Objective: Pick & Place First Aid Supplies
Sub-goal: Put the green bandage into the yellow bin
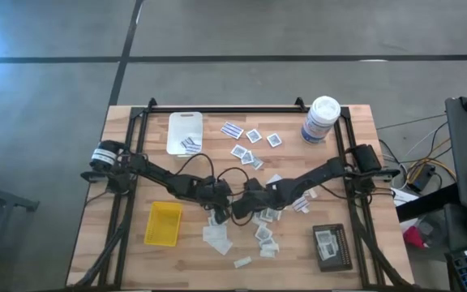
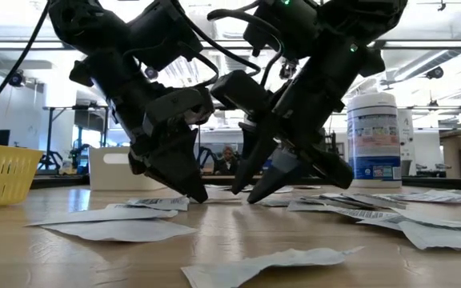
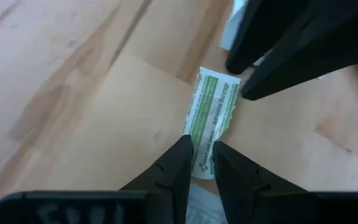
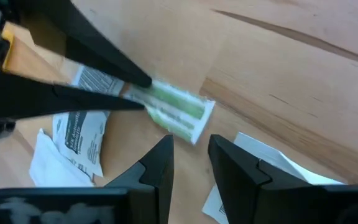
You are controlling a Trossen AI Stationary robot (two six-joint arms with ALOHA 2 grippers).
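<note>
A green-and-white strip packet (image 3: 211, 118) lies near the table's middle; it also shows in the right wrist view (image 4: 178, 111). My left gripper (image 3: 201, 163) is shut on its near end, low at the table (image 2: 192, 192). My right gripper (image 4: 190, 146) is open, and its fingers (image 3: 236, 62) stand by the packet's other end; I cannot tell whether they touch it. Many other small flat packets (image 1: 254, 139) lie scattered over the wood, several more near the front (image 1: 264, 235). My left gripper pinches the strip packet's end (image 3: 199, 154) between its two fingers (image 4: 104, 62). The fingers slant down toward the table and lie along the strip. The rest of the packet reaches forward past the fingertips, at or just above the wood; I cannot tell which.
A white tray (image 1: 175, 122) holding a few packets stands far left, a yellow tray (image 1: 163, 223) near left, a black tray (image 1: 332, 246) near right. A tall white canister (image 1: 321, 120) stands far right. Loose white packets (image 4: 79, 134) lie close beside both grippers.
</note>
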